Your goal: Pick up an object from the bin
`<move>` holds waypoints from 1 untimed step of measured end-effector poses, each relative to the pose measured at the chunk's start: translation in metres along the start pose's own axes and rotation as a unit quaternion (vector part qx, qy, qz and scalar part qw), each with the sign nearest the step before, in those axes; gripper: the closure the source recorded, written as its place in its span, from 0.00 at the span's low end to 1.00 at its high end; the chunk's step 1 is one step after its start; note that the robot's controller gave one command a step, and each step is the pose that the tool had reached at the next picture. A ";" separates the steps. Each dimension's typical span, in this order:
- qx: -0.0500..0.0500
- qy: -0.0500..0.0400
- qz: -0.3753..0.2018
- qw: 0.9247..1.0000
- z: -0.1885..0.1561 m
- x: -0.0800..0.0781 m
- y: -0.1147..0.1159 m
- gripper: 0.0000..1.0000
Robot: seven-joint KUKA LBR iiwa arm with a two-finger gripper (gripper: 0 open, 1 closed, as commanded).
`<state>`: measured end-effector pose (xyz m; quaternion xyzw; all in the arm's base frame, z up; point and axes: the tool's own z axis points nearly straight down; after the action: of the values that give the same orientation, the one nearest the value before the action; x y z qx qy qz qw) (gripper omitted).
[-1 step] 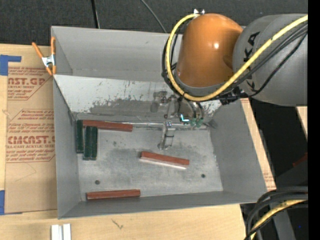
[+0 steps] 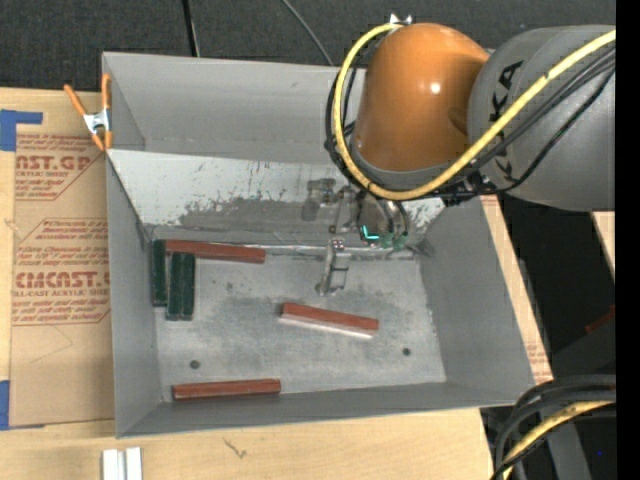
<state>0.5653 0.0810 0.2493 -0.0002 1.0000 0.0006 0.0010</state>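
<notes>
My gripper [image 2: 331,280] hangs below the orange wrist cover, over the middle of the bin floor. Just in front of it lies a red-brown flat bar [image 2: 328,320] with a pale lower edge, slightly slanted. The gripper's tip stands a little behind the bar's left half, and I see nothing held in it. A second red-brown bar [image 2: 215,252] lies to the left along the back of the floor.
Two dark green blocks [image 2: 172,280] stand side by side against the left wall. A third red-brown bar [image 2: 226,389] lies along the front wall. The arm and its orange cover hide the back right of the bin.
</notes>
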 end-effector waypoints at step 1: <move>0.000 -0.002 -0.004 1.000 0.054 0.028 -0.017 0.00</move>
<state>0.5372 0.0635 0.1952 -0.0045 1.0000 0.0010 0.0033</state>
